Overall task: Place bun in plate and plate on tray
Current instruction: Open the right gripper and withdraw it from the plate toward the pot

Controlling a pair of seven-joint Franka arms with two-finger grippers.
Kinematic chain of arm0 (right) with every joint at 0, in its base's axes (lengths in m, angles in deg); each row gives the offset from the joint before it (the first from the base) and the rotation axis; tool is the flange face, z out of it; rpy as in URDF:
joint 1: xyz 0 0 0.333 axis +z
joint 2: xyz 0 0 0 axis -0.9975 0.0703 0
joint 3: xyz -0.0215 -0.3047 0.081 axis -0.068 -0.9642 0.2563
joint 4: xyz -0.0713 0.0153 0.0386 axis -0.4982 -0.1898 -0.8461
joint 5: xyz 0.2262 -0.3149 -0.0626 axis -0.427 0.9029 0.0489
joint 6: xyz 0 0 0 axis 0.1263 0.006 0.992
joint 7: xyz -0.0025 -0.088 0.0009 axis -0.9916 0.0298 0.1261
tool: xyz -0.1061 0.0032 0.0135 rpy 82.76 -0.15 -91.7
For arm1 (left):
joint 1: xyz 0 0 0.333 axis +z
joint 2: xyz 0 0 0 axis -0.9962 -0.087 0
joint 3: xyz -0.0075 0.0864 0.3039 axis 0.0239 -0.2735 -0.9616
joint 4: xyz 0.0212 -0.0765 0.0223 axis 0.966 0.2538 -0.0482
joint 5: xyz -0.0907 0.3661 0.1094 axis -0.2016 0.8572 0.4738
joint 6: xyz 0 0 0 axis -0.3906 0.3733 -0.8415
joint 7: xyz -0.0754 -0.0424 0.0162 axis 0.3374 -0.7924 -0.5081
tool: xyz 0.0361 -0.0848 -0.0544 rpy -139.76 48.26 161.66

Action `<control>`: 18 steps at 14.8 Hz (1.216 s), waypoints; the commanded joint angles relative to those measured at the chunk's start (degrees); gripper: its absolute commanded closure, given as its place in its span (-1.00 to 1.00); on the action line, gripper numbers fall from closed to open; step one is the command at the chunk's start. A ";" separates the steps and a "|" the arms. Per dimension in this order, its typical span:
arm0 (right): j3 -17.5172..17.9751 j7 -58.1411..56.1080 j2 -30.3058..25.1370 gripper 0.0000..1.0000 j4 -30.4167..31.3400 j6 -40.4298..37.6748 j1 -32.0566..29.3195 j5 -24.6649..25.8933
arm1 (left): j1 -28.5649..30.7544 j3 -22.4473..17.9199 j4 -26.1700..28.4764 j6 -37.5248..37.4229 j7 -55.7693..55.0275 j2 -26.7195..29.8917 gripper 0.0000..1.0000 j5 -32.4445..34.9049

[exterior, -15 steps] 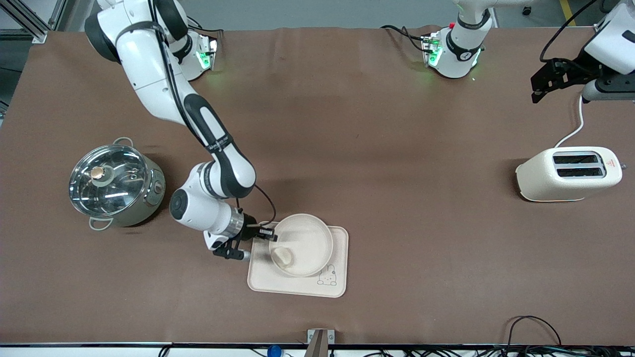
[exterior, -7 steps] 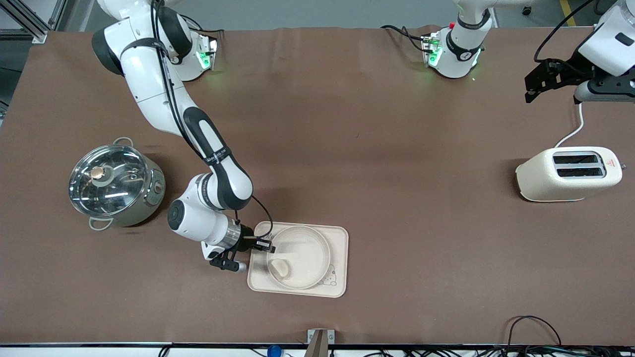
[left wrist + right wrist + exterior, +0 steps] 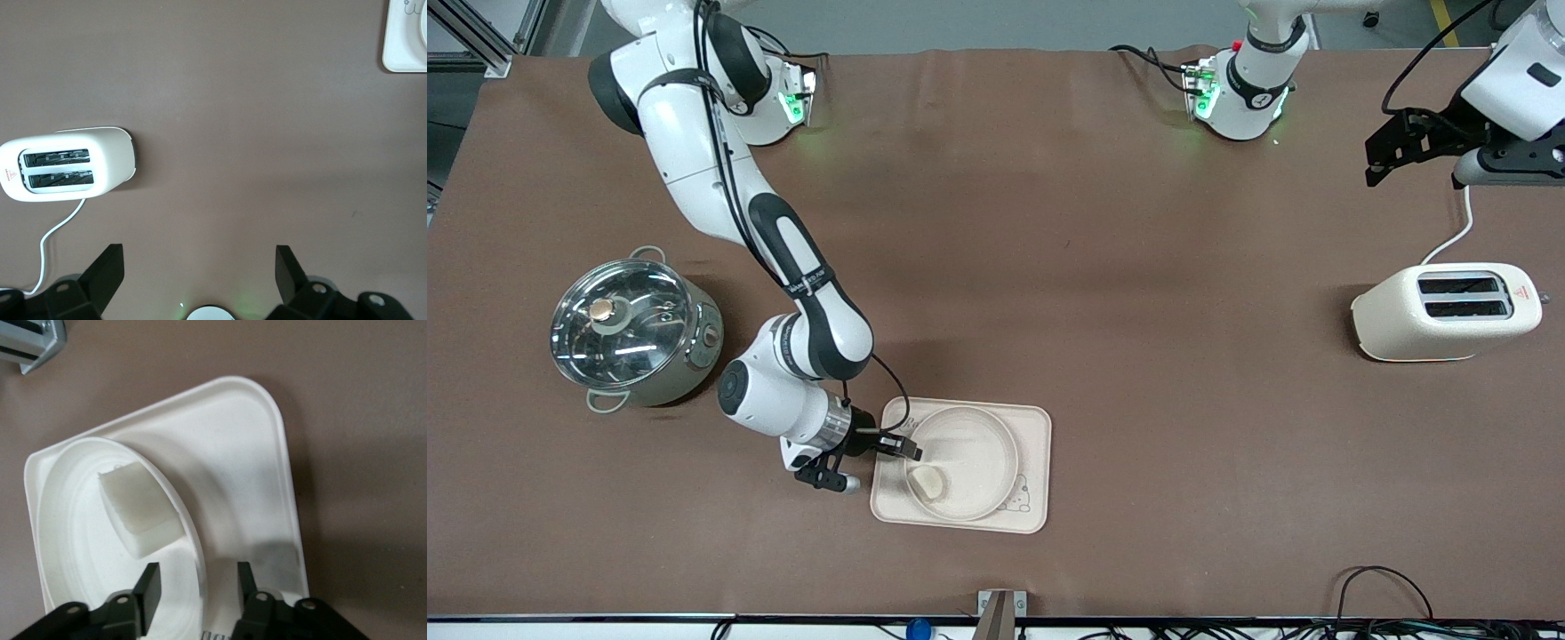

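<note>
The round cream plate (image 3: pixel 980 449) lies flat on the cream rectangular tray (image 3: pixel 1035 425). The pale bun (image 3: pixel 927 483) sits in the plate, on the side nearer the front camera. My right gripper (image 3: pixel 908 449) is low at the plate's rim on the right arm's side. It is open, one finger inside the rim and one outside, holding nothing. The right wrist view shows the bun (image 3: pixel 140 510), plate (image 3: pixel 73 547), tray (image 3: pixel 233 467) and open gripper (image 3: pixel 197 578). My left gripper (image 3: pixel 1376 171) waits open and empty in the air over the table's left-arm end (image 3: pixel 198 265).
A steel pot with a glass lid (image 3: pixel 633 331) stands toward the right arm's end. A cream toaster (image 3: pixel 1445 311) with a white cord stands toward the left arm's end; it also shows in the left wrist view (image 3: pixel 67 170). The plate partly covers the tray's rabbit drawing (image 3: pixel 1024 494).
The plate came down from a raised tilt to lie flat on the tray. The right gripper let go of its rim and drew back slightly. The left gripper barely shifted.
</note>
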 commanded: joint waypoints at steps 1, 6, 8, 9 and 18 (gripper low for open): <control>0.66 0.54 -3.22 -0.92 1.87 -2.29 -0.75 -0.62 | -0.23 -0.23 -1.49 0.47 -0.01 -1.33 -1.00 -0.80; 0.40 0.81 -14.11 -1.00 10.57 -10.37 -1.36 -0.53 | 0.03 -0.23 -1.40 0.99 -0.01 -0.98 -1.00 -1.07; -0.04 0.63 -18.94 -1.00 13.99 -14.41 -1.89 0.26 | 0.12 -0.23 -1.32 0.99 -0.01 -0.98 -1.00 -1.07; -1.35 0.37 -21.75 -1.00 16.36 -15.04 -1.81 1.30 | 0.12 -0.32 -1.32 0.99 -0.10 -0.98 -1.00 -1.07; -6.72 0.37 -42.59 -1.00 17.71 -39.38 -4.43 31.97 | 0.12 -0.32 -1.40 0.99 -0.10 -0.98 -1.00 -0.89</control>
